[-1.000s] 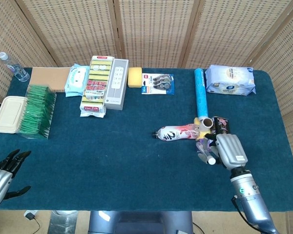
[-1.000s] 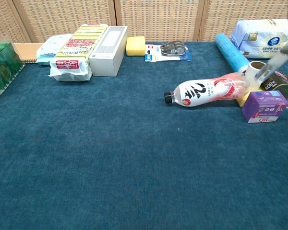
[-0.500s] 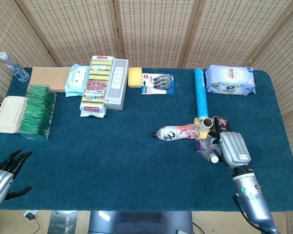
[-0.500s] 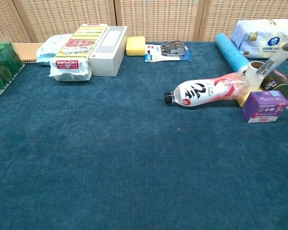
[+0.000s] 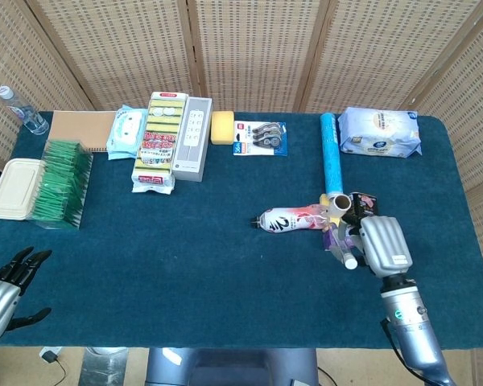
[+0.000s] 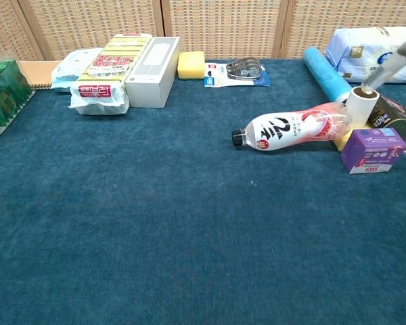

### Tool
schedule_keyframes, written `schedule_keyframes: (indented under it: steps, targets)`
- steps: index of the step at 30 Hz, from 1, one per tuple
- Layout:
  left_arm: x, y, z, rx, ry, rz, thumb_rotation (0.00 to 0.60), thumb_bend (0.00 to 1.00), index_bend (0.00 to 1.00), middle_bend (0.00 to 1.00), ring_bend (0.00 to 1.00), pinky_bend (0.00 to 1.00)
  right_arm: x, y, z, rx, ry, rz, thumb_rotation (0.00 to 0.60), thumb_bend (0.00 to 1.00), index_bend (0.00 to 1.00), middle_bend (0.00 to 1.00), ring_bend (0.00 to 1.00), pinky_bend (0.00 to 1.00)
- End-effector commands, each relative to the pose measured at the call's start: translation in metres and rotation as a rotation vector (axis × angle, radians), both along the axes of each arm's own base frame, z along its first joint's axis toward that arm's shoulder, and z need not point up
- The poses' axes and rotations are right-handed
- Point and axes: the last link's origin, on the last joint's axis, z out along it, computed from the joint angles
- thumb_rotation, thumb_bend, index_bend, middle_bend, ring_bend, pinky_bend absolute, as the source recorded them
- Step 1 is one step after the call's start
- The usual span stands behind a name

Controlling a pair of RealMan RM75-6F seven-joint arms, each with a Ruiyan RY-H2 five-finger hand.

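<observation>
The drink bottle lies on its side right of the desk's centre, long axis 3-to-9 o'clock, cap toward 9. The right hand hovers back-up at its 4 o'clock, over a purple box; its fingers point toward 11, grip impossible to tell. The left hand, at the 7 o'clock corner, has fingers apart, holding nothing. The beige lidded container sits closed.

A bottle lies beside a purple box on the blue table.
</observation>
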Motion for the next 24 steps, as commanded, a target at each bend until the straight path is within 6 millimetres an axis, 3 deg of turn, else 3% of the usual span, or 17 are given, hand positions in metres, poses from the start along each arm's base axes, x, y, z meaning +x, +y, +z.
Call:
schedule_keyframes:
  steps: [1, 4, 7, 10, 12, 15, 17, 18, 19, 21, 24]
  targets:
    - [-0.002, 0.001, 0.000, 0.000, 0.002, 0.008, 0.600, 0.11, 0.00, 0.16, 0.08, 0.29, -0.003, 0.022, -0.018, 0.164, 0.072, 0.016, 0.600, 0.43, 0.82, 1.00, 1.00, 1.00]
    - [-0.002, 0.002, -0.001, -0.002, 0.006, 0.014, 0.600, 0.11, 0.00, 0.16, 0.08, 0.29, -0.009, 0.018, -0.012, 0.218, 0.102, -0.012, 0.600, 0.42, 0.82, 1.00, 1.00, 1.00]
    - [-0.001, 0.000, -0.001, -0.008, 0.005, 0.005, 0.600, 0.11, 0.00, 0.16, 0.08, 0.29, -0.004, -0.008, 0.009, -0.039, 0.013, -0.028, 0.600, 0.43, 0.82, 1.00, 1.00, 1.00]
    - [0.000, 0.000, -0.001, -0.009, 0.003, -0.002, 0.600, 0.11, 0.00, 0.16, 0.08, 0.29, 0.003, -0.001, -0.001, -0.038, 0.020, 0.011, 0.600, 0.43, 0.82, 1.00, 1.00, 1.00]
    - [0.000, 0.001, -0.001, -0.009, 0.004, 0.000, 0.600, 0.11, 0.00, 0.16, 0.08, 0.29, -0.004, 0.020, -0.021, 0.157, 0.109, 0.015, 0.600, 0.43, 0.82, 1.00, 1.00, 1.00]
    - [-0.001, 0.001, -0.002, -0.008, 0.007, 0.006, 0.600, 0.11, 0.00, 0.16, 0.08, 0.29, -0.013, 0.024, -0.019, 0.237, 0.200, 0.005, 0.600, 0.43, 0.82, 1.00, 1.00, 1.00]
    - [-0.002, 0.001, -0.002, -0.009, 0.009, 0.009, 0.600, 0.11, 0.00, 0.16, 0.08, 0.29, -0.015, 0.017, -0.011, 0.194, 0.221, -0.005, 0.600, 0.43, 0.82, 1.00, 1.00, 1.00]
    - [-0.001, 0.001, -0.002, -0.009, 0.008, 0.006, 0.600, 0.11, 0.00, 0.16, 0.08, 0.29, -0.009, 0.004, 0.007, 0.031, 0.173, -0.004, 0.600, 0.43, 0.82, 1.00, 1.00, 1.00]
    - [0.000, 0.001, -0.002, -0.007, 0.006, 0.000, 0.600, 0.11, 0.00, 0.16, 0.08, 0.29, -0.002, 0.000, 0.011, -0.083, 0.131, 0.017, 0.600, 0.43, 0.82, 1.00, 1.00, 1.00]
    - [0.001, 0.001, -0.002, -0.006, 0.003, -0.007, 0.600, 0.11, 0.00, 0.16, 0.08, 0.29, 0.008, 0.003, 0.005, -0.144, 0.079, 0.063, 0.600, 0.42, 0.82, 1.00, 1.00, 1.00]
    - [0.001, 0.001, -0.003, -0.010, 0.006, -0.009, 0.600, 0.11, 0.00, 0.16, 0.08, 0.29, 0.013, 0.023, -0.019, 0.020, 0.096, 0.155, 0.600, 0.42, 0.82, 1.00, 1.00, 1.00]
